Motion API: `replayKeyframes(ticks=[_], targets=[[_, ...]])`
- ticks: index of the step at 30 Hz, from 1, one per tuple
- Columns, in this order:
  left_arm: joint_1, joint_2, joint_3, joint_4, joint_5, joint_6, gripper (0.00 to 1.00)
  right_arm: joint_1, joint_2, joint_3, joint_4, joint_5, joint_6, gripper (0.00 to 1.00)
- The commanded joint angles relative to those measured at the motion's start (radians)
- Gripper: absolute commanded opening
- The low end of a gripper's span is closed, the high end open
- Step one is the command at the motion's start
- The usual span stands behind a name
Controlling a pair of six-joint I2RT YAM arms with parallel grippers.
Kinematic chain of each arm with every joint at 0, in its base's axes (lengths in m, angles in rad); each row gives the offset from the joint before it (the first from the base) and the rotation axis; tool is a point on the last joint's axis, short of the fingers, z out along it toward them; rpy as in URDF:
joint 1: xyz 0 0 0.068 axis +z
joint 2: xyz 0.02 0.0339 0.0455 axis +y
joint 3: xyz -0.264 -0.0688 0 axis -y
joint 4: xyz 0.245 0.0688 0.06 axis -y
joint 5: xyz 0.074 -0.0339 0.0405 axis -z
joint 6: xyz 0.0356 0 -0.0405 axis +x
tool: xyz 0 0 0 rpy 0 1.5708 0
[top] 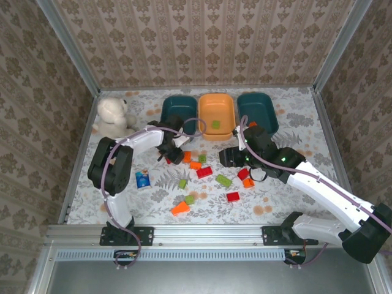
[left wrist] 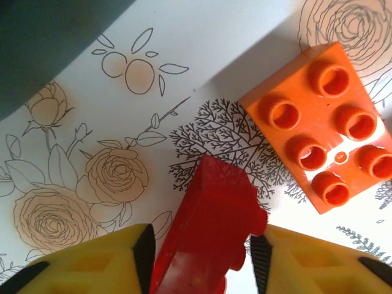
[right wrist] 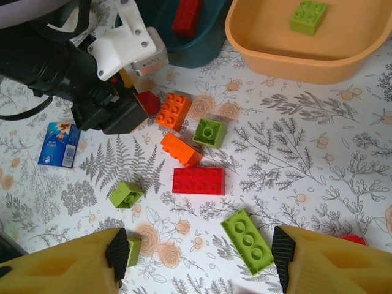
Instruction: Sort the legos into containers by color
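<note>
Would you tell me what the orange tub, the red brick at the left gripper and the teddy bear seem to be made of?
Orange tub: looks like moulded plastic, smooth with a soft sheen on its rim.
Red brick: hard glossy plastic, judging by bright highlights and crisp edges.
Teddy bear: probably plush fabric; its outline looks fuzzy, though small here.

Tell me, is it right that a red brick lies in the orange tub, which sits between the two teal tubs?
Not quite: the brick in the orange tub is light green, not red. The right wrist view shows it; the tub does sit between the two teal tubs.
</note>
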Motion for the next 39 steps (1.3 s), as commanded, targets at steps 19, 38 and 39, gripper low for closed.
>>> replayKeyframes(ticks=[19,38,39], targets=[[0.042,-0.176,0.231,-0.154,-0.015,-0.317,0.14,-0.033,-0.001,0.027,0.014,0.026,0.025,0.66],[0.133,0.397,0.857,-0.354,-0.126,-0.418,0.15,-0.112,0.076,0.084,0.064,-0.024,0.075,0.66],[0.133,0.407,0.861,-0.361,-0.122,-0.423,0.15,-0.113,0.071,0.076,0.064,-0.026,0.079,0.66]])
